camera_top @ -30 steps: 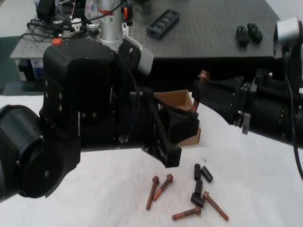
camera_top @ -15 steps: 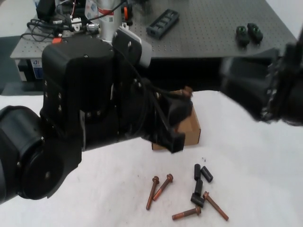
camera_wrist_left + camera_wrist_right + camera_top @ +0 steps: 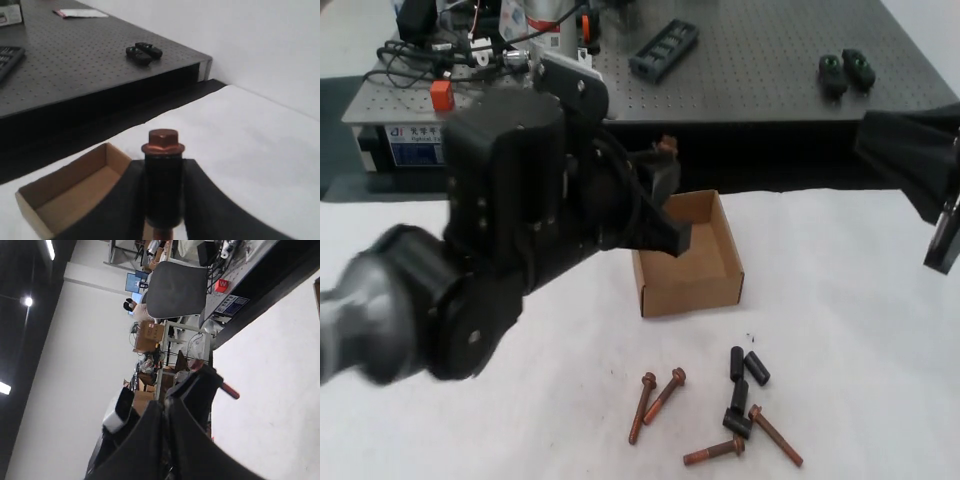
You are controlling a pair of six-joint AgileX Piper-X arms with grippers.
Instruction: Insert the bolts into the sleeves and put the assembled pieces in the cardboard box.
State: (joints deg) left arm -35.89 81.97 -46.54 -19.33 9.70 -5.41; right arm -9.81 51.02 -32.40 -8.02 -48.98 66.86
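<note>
While the left gripper (image 3: 662, 176) clenches the sleeved bolt (image 3: 162, 175) head-up, the cardboard box (image 3: 690, 287), midway along the cloth's (image 3: 850, 330) rear edge, lies just below and forward of it; the right gripper (image 3: 164, 410), pinched shut, hangs well apart.

Four loose bolts (image 3: 640, 407) (image 3: 665, 394) (image 3: 713, 452) (image 3: 776, 436) and four black sleeves (image 3: 736, 362) (image 3: 756, 368) (image 3: 740, 394) (image 3: 736, 423) lie on the white tabletop (image 3: 860, 340) in the lower middle of the high view. There is one cardboard box (image 3: 688, 285) at the centre. One assembled piece (image 3: 162, 190), a bolt through a sleeve, sits clamped between the two fingers (image 3: 200, 200) of the left gripper (image 3: 162, 172). There are two arms, one at the left (image 3: 510, 220) and one at the right edge (image 3: 910, 150), and along the top one black tray (image 3: 663, 48) and two small black-and-green parts (image 3: 832, 72) (image 3: 860, 66).
</note>
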